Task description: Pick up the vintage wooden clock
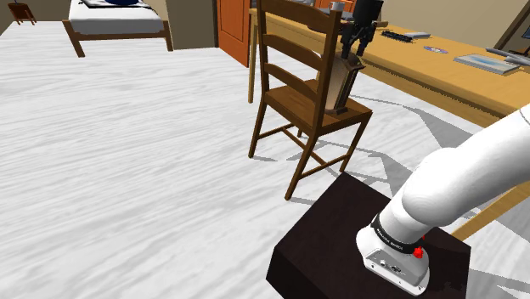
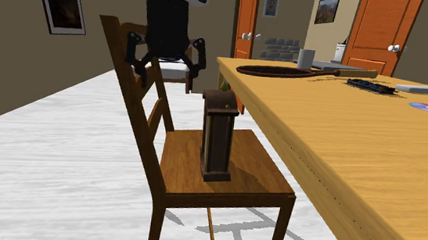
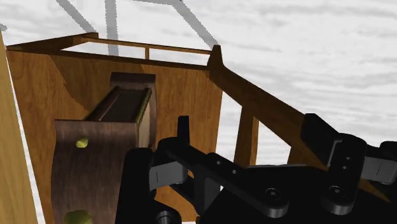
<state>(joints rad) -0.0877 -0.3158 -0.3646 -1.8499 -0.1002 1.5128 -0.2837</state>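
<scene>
We judge the task barely begun: the tall, narrow, dark brown wooden clock (image 2: 219,135) stands upright on the seat of the mid-brown wooden ladder-back chair (image 2: 257,172), near the seat's middle, and nothing grips it. The all-black two-finger gripper (image 2: 168,74) hangs above the chair seat, higher than the clock's top. Its fingers are spread wide, with nothing between them.

What is left, as we read it, is the whole of the pick. The hand has to come down over the clock, the fingers have to close on its narrow body, and the clock has to be lifted off the chair.

The clock is a slim box with a rounded, arched cap and a slightly wider foot. Its wood is dark with visible grain. From the wrist camera we see small yellowish dots on its curved top. The chair has a flat, glossy seat, horizontal slats in its back and thin rungs between its legs. Beside the chair runs a long, light, honey-coloured wooden table (image 2: 343,149) with a thick, straight edge. Under the chair lies a pale, grey-streaked plank floor (image 2: 58,181).
</scene>
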